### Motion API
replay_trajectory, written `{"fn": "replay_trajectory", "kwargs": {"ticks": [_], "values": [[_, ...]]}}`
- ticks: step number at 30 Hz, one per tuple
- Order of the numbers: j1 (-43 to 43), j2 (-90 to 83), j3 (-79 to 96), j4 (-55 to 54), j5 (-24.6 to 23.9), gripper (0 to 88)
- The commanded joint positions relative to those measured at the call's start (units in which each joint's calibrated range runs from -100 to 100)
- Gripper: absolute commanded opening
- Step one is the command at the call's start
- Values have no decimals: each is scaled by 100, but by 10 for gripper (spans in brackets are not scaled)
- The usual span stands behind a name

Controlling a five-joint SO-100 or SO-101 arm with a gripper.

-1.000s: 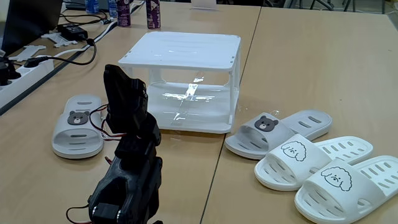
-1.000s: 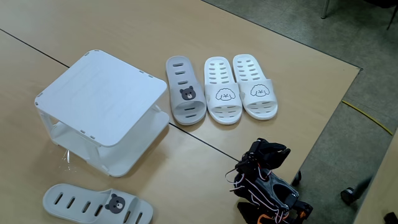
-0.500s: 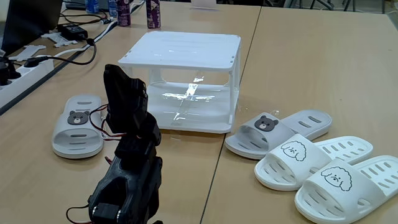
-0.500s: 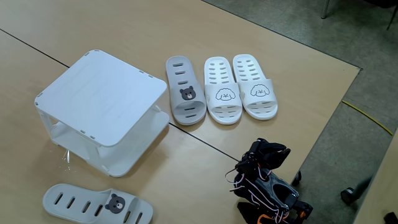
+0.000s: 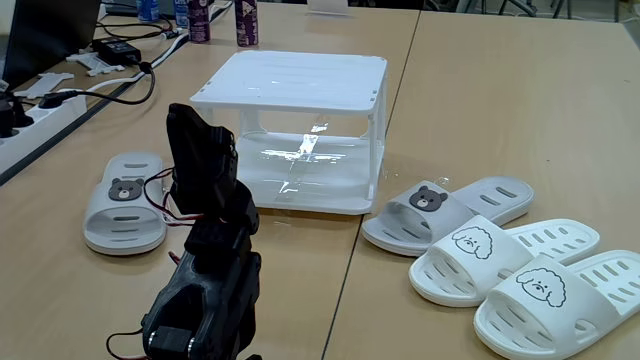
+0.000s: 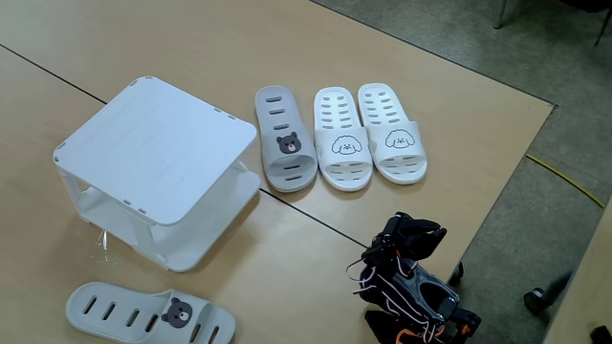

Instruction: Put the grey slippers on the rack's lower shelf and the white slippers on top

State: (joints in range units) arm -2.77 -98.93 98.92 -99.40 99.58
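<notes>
The white rack (image 5: 295, 85) (image 6: 153, 153) stands mid-table, and both its slotted top and its glossy lower shelf (image 5: 320, 180) are bare. One grey slipper (image 5: 125, 200) (image 6: 143, 315) with a bear face lies on one side of the rack. The other grey slipper (image 5: 450, 210) (image 6: 284, 153) lies on the opposite side, next to the two white slippers (image 5: 500, 255) (image 6: 342, 139) with dog faces. The black arm is folded near the table edge. Its gripper (image 5: 188, 125) (image 6: 413, 231) is apart from every slipper, looks shut and holds nothing.
A power strip (image 5: 40, 110), black cables (image 5: 120, 70) and bottles (image 5: 245, 22) sit at the far left in a fixed view. A seam (image 5: 375, 170) runs between the two tabletops. The table edge (image 6: 507, 182) drops to the floor close to the arm's base.
</notes>
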Motion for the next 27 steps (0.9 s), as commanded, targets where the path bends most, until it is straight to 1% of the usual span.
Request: {"fn": "replay_trajectory", "kwargs": {"ticks": [1, 4, 6, 14, 16, 23, 27], "values": [[-11, 11, 18, -8, 42, 6], [-11, 297, 18, -8, 42, 6], [-19, 970, 18, 9, 42, 6], [-27, 4554, 18, 18, 42, 6], [-60, 5690, 0, 26, 42, 6], [-677, 9468, 18, 26, 42, 6], [-1400, 10637, 9, 26, 42, 6]]}}
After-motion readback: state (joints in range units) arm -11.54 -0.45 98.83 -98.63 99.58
